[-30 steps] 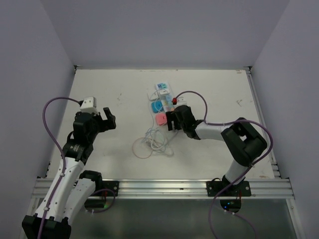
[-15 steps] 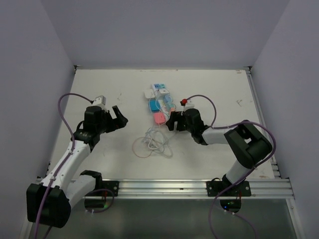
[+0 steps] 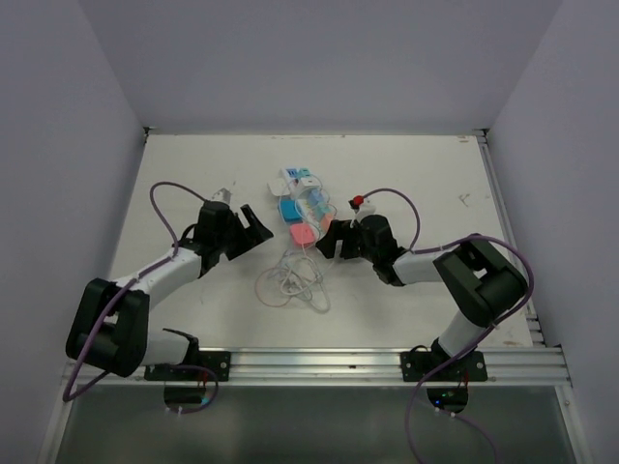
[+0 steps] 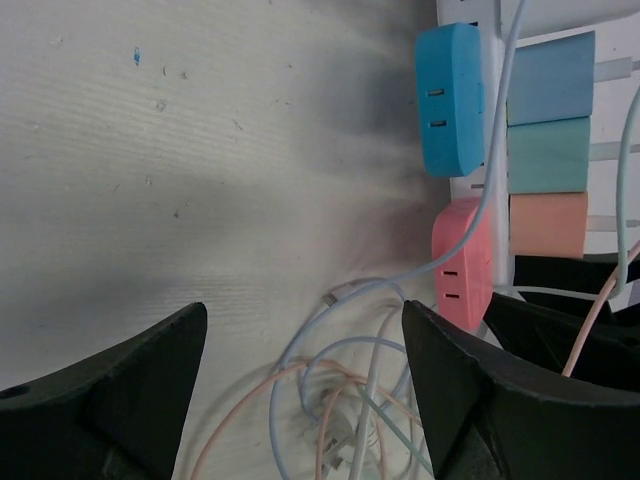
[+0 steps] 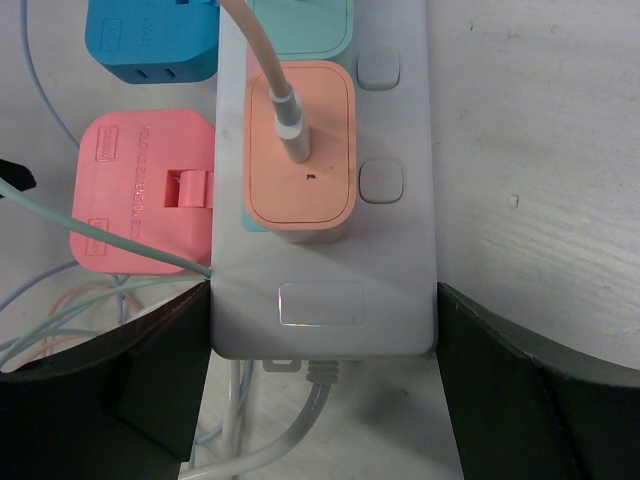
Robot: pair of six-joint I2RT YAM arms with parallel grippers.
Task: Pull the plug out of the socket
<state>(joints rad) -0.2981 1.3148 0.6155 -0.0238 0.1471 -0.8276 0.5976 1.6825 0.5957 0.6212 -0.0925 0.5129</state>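
The socket (image 5: 325,310) is a long white strip lying mid-table (image 3: 308,198). An orange plug (image 5: 300,190) with a white cable sits in its nearest outlet, with teal and blue cubes beyond it. A flat pink plug (image 4: 462,262) and a blue plug (image 4: 450,98) hang on the strip's left side. My right gripper (image 5: 325,340) is shut on the socket's near end, its fingers (image 5: 150,380) pressing both long sides. My left gripper (image 4: 303,320) hangs open over bare table by the loose cables (image 4: 350,400), just left of the pink plug (image 3: 303,233), holding nothing.
A tangle of thin white, blue and peach cables (image 3: 290,280) lies on the table in front of the strip. The strip's thick grey cord leaves its near end under my right gripper. Walls stand at the left, back and right; a metal rail runs along the near edge.
My left arm has swung right and lowered over bare table beside the pink plug, its jaws slightly narrower. My right gripper stayed at the socket's near end, and the strip shifted a little left.
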